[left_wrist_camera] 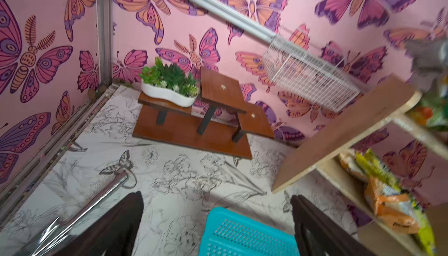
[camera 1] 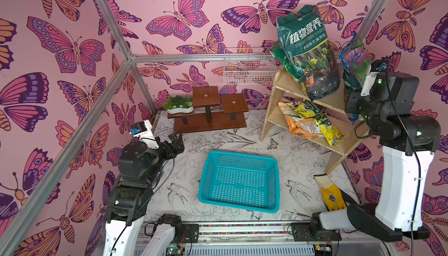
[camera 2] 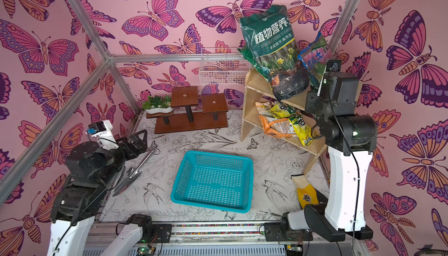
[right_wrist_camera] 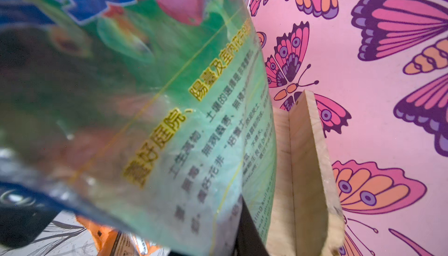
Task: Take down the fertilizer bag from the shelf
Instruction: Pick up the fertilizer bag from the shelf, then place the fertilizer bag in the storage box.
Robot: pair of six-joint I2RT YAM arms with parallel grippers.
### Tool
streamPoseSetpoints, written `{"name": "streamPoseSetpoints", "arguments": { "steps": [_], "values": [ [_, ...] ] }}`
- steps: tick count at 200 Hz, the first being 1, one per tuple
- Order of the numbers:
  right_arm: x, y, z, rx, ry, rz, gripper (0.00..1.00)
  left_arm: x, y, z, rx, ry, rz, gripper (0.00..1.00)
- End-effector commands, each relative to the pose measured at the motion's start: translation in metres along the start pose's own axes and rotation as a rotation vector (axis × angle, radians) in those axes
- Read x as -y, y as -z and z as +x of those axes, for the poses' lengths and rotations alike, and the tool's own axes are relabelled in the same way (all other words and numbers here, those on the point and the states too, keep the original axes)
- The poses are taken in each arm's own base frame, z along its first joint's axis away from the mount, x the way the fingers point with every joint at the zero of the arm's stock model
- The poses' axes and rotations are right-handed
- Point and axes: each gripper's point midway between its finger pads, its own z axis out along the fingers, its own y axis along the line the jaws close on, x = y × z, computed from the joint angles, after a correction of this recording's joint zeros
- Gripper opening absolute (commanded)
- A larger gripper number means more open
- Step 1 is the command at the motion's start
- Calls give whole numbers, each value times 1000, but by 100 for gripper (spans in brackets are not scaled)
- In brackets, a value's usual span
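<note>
The pale plywood shelf (camera 1: 278, 90) (camera 2: 252, 97) stands at the back right. A blue-and-green fertilizer bag (camera 1: 356, 58) (camera 2: 312, 58) leans at the right end of its top tier, beside a large dark green bag (camera 1: 308, 49). My right gripper (camera 1: 351, 87) is shut on the blue-and-green bag. In the right wrist view that bag (right_wrist_camera: 169, 97) fills the picture, with one dark finger (right_wrist_camera: 244, 230) pressed against it and the shelf's side panel (right_wrist_camera: 308, 170) just beyond. My left gripper (camera 1: 175, 141) (left_wrist_camera: 217, 201) hangs open and empty low over the table at the left.
A teal basket (camera 1: 238, 181) sits mid-table. Yellow and orange bags (camera 1: 310, 121) lie on the shelf's lower tier. A dark brown stepped stand (camera 1: 211, 111) with a potted plant (camera 1: 178, 104) and a white wire basket (camera 1: 249, 67) are at the back. A yellow glove (camera 1: 332, 194) and a metal trowel (camera 2: 135, 170) lie on the table.
</note>
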Motion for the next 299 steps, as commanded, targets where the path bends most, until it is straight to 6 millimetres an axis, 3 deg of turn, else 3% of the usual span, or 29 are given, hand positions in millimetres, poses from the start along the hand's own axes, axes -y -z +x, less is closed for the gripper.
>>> {"name": "streamPoseSetpoints", "arguments": {
  "steps": [1,48,154,213,299],
  "values": [
    [17,43,-22,142,-113,-24,0,-29,-10,36,-117,-94,-110,100],
    [12,89,-1,176,-150,-168,0,-29,-15,45,-144,-90,-94,100],
    [-43,137,82,43,-167,-579,0,-50,-22,47,-156,-69,-177,100],
    [-70,123,108,-67,-180,-683,0,-52,-26,48,-169,-57,-179,100],
    [-100,107,112,-119,-235,-787,0,-53,-30,49,-181,-38,-176,100]
  ]
}}
